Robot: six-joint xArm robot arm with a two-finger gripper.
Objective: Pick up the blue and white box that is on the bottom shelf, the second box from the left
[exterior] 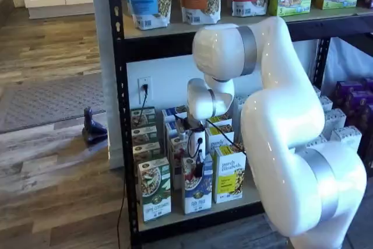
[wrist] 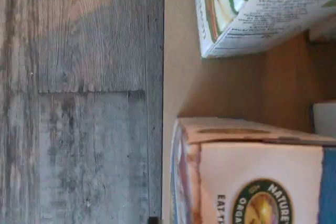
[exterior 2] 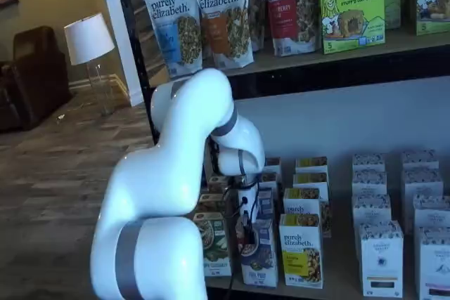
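Note:
The blue and white box stands upright at the front of the bottom shelf, between a green-and-white carton and a yellow carton. In both shelf views my gripper hangs down at the box's top, its black fingers partly covering the blue upper face. Whether they are closed on the box does not show. The box and gripper stay in view beside the white arm. The wrist view, turned on its side, shows the box's top flap and white side close up on the tan deck. No fingers show there.
More cartons stand in rows behind the front ones, and white boxes fill the shelf's right part. Granola bags line the upper deck. A grey wood floor lies beyond the shelf's front edge. A cable runs along the gripper.

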